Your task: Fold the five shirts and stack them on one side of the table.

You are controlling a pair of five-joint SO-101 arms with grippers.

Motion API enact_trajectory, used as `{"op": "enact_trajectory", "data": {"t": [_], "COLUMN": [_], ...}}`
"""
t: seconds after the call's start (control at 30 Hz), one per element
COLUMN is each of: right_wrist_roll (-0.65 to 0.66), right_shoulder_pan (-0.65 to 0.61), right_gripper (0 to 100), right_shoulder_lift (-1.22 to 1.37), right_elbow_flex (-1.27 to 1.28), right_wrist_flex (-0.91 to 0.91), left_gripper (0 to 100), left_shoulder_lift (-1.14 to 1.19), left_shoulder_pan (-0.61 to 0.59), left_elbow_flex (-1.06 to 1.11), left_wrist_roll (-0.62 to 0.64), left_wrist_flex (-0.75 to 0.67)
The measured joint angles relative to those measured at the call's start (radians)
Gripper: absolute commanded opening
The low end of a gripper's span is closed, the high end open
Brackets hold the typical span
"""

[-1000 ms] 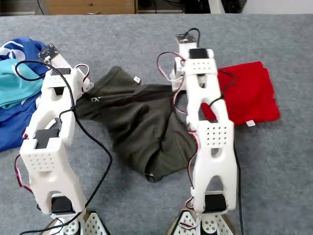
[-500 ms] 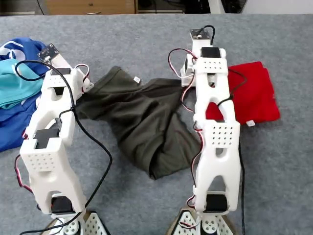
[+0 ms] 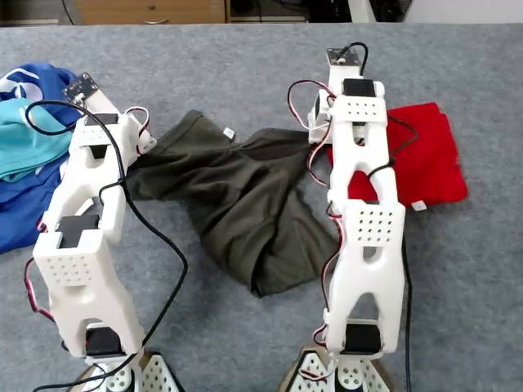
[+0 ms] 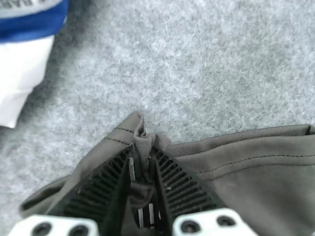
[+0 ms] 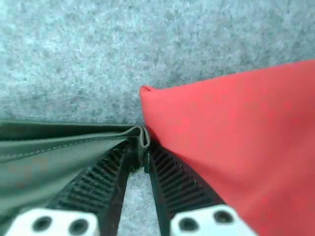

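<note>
At the far left edge of the grey felt-covered table (image 3: 204, 65) lies a crumpled heap of blue and teal cloth shirts (image 3: 24, 155), not yet folded. Just beside it the left gripper (image 4: 143, 152) has its fingers pressed together on a bunched corner of the dark olive cloth shirt (image 3: 237, 204), which lies rumpled on the table between the two arms, one lobe trailing toward the arm bases. At the shirt's other upper end the right gripper (image 5: 142, 147) pinches a thin fold of its hem, right against the corner of the folded red cloth shirt (image 5: 236, 137), which rests on the right side of the table. The olive shirt looks light, limp and thin; it will likely sag and wrinkle wherever it is unsupported, and the felt probably drags on it rather than letting it slide. Seams and hems seem the surest places to grip, since they are thicker and less apt to slip from the ribbed pads. The nearness of the red shirt risks snagging it.
</note>
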Motion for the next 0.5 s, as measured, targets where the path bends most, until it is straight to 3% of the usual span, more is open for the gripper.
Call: {"op": "enact_trajectory", "data": {"t": [0.27,0.5], "right_wrist_roll": [-0.003,-0.003], "right_shoulder_pan": [0.0,-0.044], "right_gripper": [0.1,0.1], "right_shoulder_lift": [0.0,0.0], "right_elbow_flex": [-0.011,-0.152], "right_wrist_flex": [0.005,0.13], "left_gripper": [2,2], "left_shoulder_lift": [0.0,0.0], "left_shoulder_pan": [0.0,0.0], "left_elbow_flex": [0.0,0.0], "left_wrist_roll": [0.0,0.0], "left_wrist_flex": [0.0,0.0]}}
